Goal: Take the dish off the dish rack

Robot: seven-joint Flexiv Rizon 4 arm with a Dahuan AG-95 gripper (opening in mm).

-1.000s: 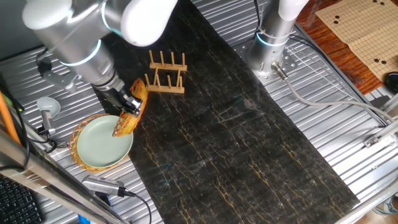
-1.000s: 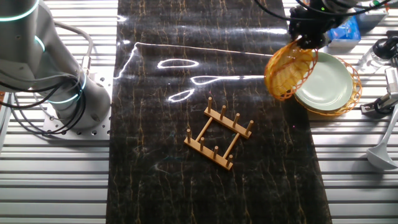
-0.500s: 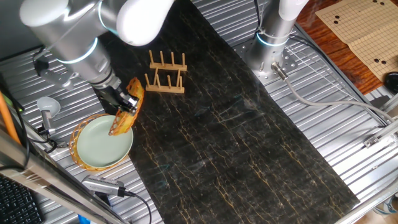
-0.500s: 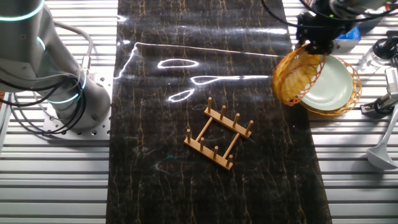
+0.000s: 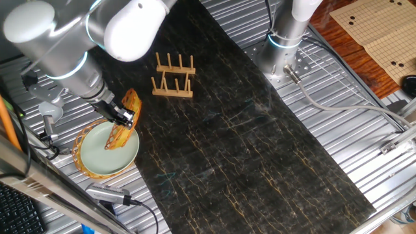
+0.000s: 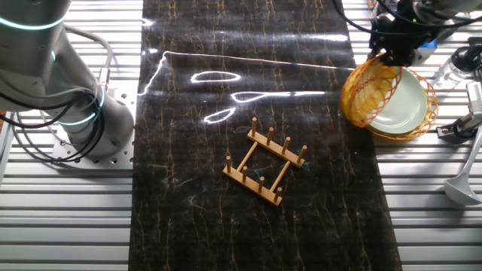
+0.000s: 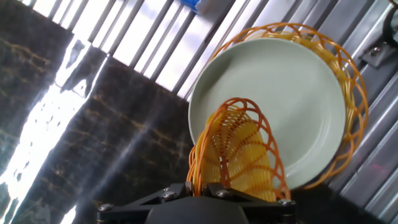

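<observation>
My gripper (image 5: pixel 123 116) is shut on the rim of the orange-yellow woven dish (image 5: pixel 123 120) and holds it on edge, tilted, over the pale green plate (image 5: pixel 104 153). In the other fixed view the gripper (image 6: pixel 388 57) carries the dish (image 6: pixel 367 94) at the left side of that plate (image 6: pixel 405 104). In the hand view the dish (image 7: pixel 239 149) stands edge-on between my closed jaws, above the green plate (image 7: pixel 292 93). The wooden dish rack (image 5: pixel 173 75) stands with no dish in it on the dark mat, also shown in the other fixed view (image 6: pixel 265 159).
The green plate rests in a second orange wicker basket (image 5: pixel 81 164), which shows in the other fixed view (image 6: pixel 429 94) and the hand view (image 7: pixel 356 87). A ladle (image 6: pixel 461 184) and metal utensils lie beside it. A second robot base (image 6: pixel 68 113) stands on the ribbed metal table.
My gripper has carried the dish farther from the rack, further over the green plate, and a little lower.
</observation>
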